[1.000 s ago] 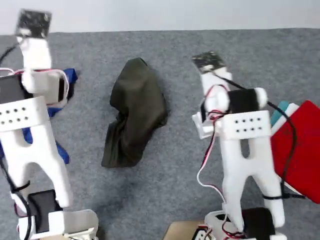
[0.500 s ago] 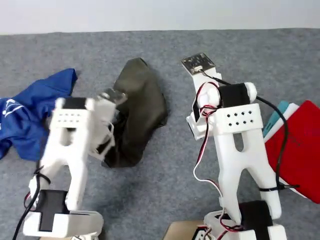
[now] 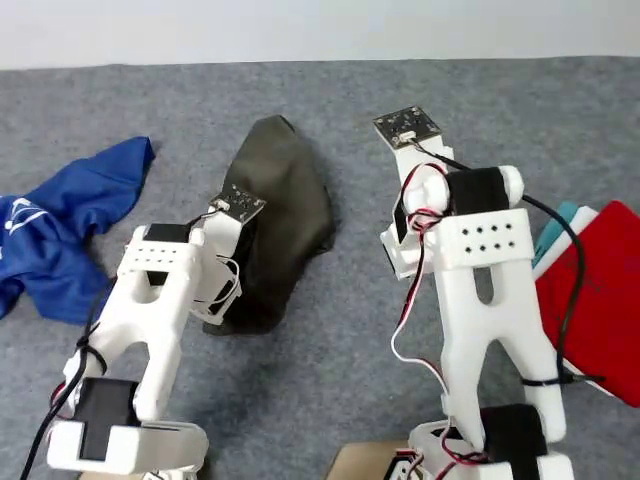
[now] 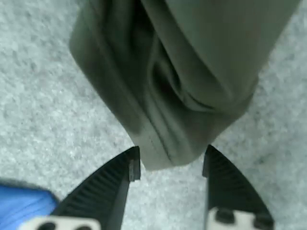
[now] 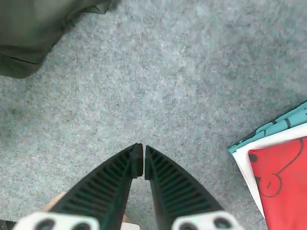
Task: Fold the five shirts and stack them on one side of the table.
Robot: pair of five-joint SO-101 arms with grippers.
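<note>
The fingers [image 4: 108,187] of the left gripper [image 4: 171,160] stand spread, one on each side of the hemmed end of the olive shirt [image 3: 285,215] without closing on it, while the right gripper [image 5: 144,155] has its tips pressed together over bare table [image 3: 520,100]. The olive shirt lies rumpled in a long heap at the middle of the grey table, its narrow end nearest the arms. A blue shirt [image 3: 60,230] is crumpled at the left edge, well apart from it. At the right edge sits a folded stack with a red shirt [image 3: 600,290] on top. The olive cloth looks light, soft and limp, so it will likely sag and drag rather than keep any shape. The doubled hem between the spread tips seems the soundest place to pinch, since a single loose layer could slip out. The left arm [image 3: 150,300] leans forward and down over that near end. The right arm [image 3: 480,270] stands taller, its gripper pointing at the table between the olive shirt and the stack.
</note>
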